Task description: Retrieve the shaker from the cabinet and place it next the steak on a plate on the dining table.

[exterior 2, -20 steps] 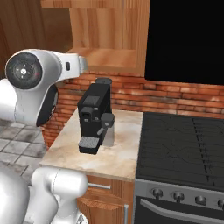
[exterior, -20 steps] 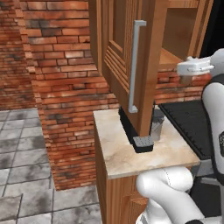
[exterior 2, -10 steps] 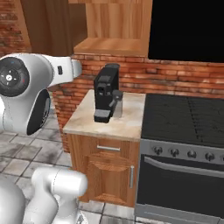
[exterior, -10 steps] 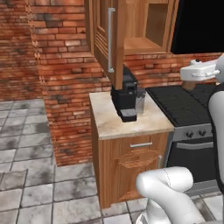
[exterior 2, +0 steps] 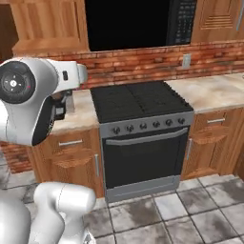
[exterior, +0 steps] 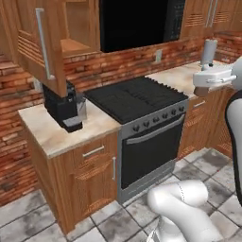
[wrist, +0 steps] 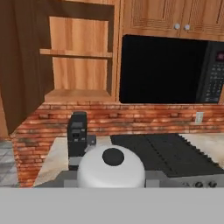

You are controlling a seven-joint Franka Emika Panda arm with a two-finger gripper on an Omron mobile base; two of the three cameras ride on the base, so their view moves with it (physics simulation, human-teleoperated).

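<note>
At the far left the cabinet [exterior: 52, 56] hangs open, its door with the grey bar handle [exterior: 41, 45] swung out over the worktop [exterior: 42, 132]; in the hand view its shelves look bare. Below it a black coffee machine [exterior: 64, 109] stands by the worktop's back edge. To the right come the stove [exterior: 134, 99] and, above it, the dark microwave [exterior: 137, 23].

Furthest right in the left base view, the gripper [wrist: 110, 178] is clamped on the shaker [wrist: 112, 165]. Its pale cap sits between the two fingers, and its long axis runs upright across the gripper's own line, cap up. Retrieval looks complete. The next leg is probably carrying the shaker upright to the dining table.
</note>
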